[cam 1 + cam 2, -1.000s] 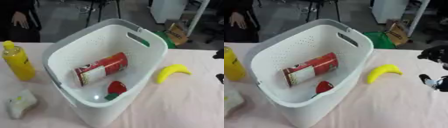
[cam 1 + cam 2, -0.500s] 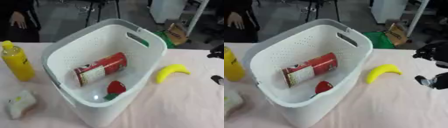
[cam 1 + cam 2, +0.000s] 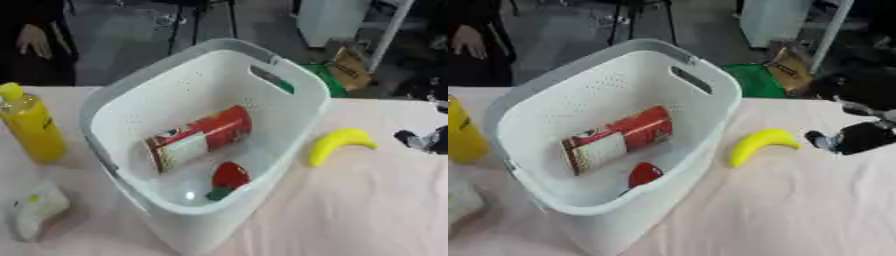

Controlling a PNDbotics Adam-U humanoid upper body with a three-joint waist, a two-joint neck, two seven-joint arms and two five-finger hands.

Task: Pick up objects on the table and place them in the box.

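Observation:
A white perforated basket point(image 3: 289, 87) stands in the middle of the table. Inside it lie a red and white can point(image 3: 197, 139) on its side and a small red fruit with a green top point(image 3: 228, 176). A yellow banana point(image 3: 759, 143) lies on the pink tablecloth to the basket's right. My right hand point(image 3: 864, 136), black, hangs at the right edge just beyond the banana, its fingers spread apart and holding nothing. A yellow bottle point(image 3: 31, 125) stands left of the basket, with a white and yellow object point(image 3: 33, 209) lying in front of it. My left hand is out of sight.
Beyond the table's far edge are a green bin point(image 3: 754, 80), a cardboard box point(image 3: 787, 62) and chair legs on a grey floor. A person in dark clothes stands at the far left. Bare tablecloth point(image 3: 798, 210) lies in front of the banana.
My right hand has come in a little from the right edge toward the banana. The things on the table and in the basket have not moved.

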